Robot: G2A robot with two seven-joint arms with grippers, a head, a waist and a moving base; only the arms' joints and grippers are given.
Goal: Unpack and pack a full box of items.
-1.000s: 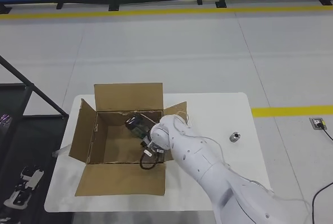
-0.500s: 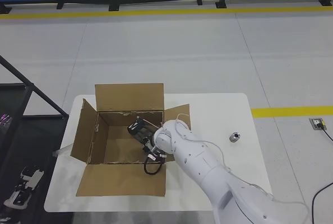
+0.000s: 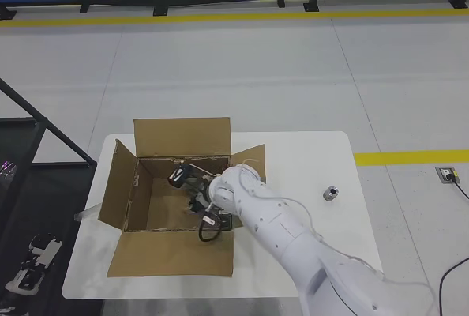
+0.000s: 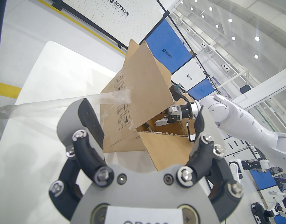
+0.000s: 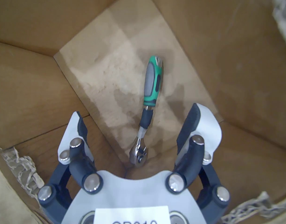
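Your right pincer (image 5: 137, 115) hangs open and empty inside the box (image 5: 28, 12). The ratchet wrench (image 5: 150, 87) lies flat on the box floor below its spread fingers, untouched. Your left pincer (image 4: 141, 114) is open too, outside the box.

One cardboard box (image 3: 171, 253) with four spread flaps was counted on one white counter (image 3: 305, 154). One ratchet wrench (image 5: 150, 99) was counted inside the box. One small metal cylinder (image 3: 330, 193) was counted to the box's right. Two claws were counted: left claw (image 4: 143, 115), right claw (image 5: 136, 113).
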